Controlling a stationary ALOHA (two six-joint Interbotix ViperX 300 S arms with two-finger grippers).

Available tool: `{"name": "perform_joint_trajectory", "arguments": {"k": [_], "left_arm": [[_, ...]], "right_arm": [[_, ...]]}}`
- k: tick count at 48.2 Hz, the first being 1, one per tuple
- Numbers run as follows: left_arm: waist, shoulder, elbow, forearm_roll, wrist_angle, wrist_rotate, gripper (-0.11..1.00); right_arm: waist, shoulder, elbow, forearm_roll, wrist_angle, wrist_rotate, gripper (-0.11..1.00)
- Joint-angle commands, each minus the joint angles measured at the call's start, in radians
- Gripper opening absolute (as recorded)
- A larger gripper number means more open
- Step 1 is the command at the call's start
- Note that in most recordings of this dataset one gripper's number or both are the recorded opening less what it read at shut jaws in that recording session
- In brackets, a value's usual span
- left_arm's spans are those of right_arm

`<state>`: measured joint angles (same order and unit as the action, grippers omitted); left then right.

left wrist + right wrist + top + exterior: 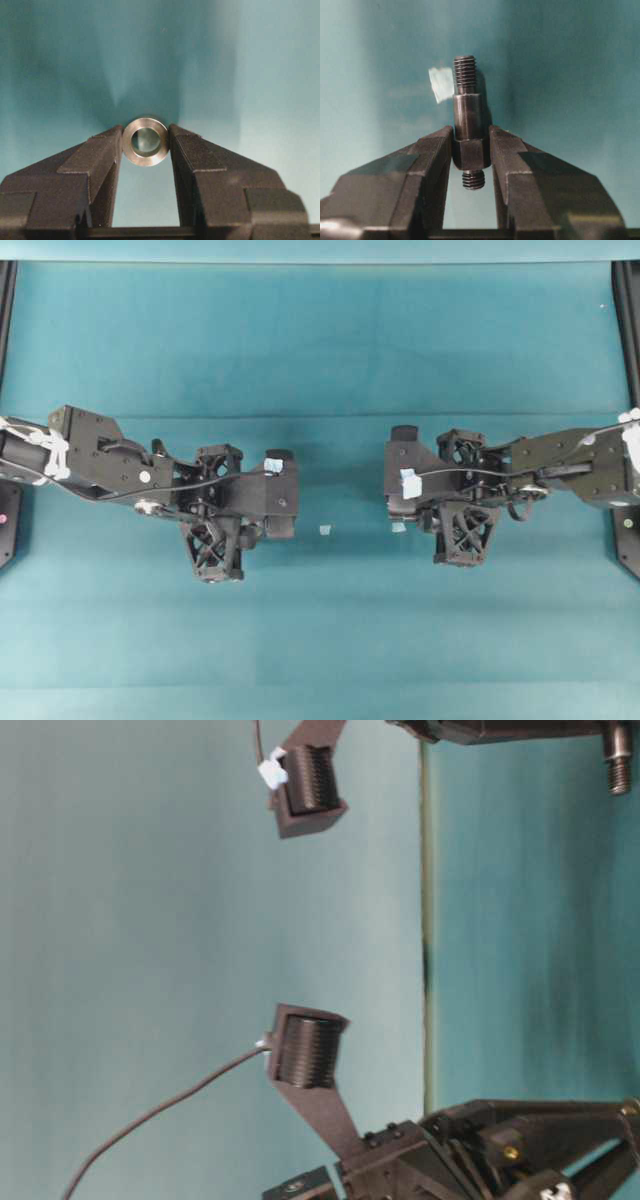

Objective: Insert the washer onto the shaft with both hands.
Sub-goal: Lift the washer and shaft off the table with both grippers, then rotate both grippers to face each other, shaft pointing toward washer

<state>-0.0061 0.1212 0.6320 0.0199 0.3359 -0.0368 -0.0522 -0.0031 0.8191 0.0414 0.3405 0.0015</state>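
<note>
The left gripper (145, 142) pinches the washer (145, 141) tight, hole facing the camera. The right gripper (471, 150) squeezes the shaft (468, 120), lying level. From overhead, both parts are too small to spot.

No readable text, labels, brands, numbers or signs in any view
</note>
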Motion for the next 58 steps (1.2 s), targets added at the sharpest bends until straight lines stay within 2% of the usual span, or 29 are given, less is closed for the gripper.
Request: {"name": "perform_joint_trajectory", "arguments": {"k": [1, 18, 38, 47, 58], "left_arm": [[-0.003, -0.032, -0.005, 0.002, -0.023, -0.002, 0.35], [-0.003, -0.091, 0.029, 0.002, -0.091, 0.000, 0.35], [-0.005, -0.204, 0.187, 0.002, -0.476, -0.003, 0.35], [-0.003, -0.225, 0.222, 0.002, -0.594, -0.005, 0.35], [-0.003, -0.225, 0.221, 0.002, -0.634, -0.003, 0.35]], "right_arm": [[0.003, -0.032, -0.005, 0.003, -0.025, 0.002, 0.00], [0.009, -0.083, 0.023, 0.003, -0.112, 0.020, 0.00], [0.037, -0.195, 0.195, 0.003, -0.472, 0.166, 0.00], [0.052, -0.216, 0.227, 0.003, -0.525, 0.181, 0.00], [0.054, -0.212, 0.225, -0.005, -0.538, 0.176, 0.00]]}}
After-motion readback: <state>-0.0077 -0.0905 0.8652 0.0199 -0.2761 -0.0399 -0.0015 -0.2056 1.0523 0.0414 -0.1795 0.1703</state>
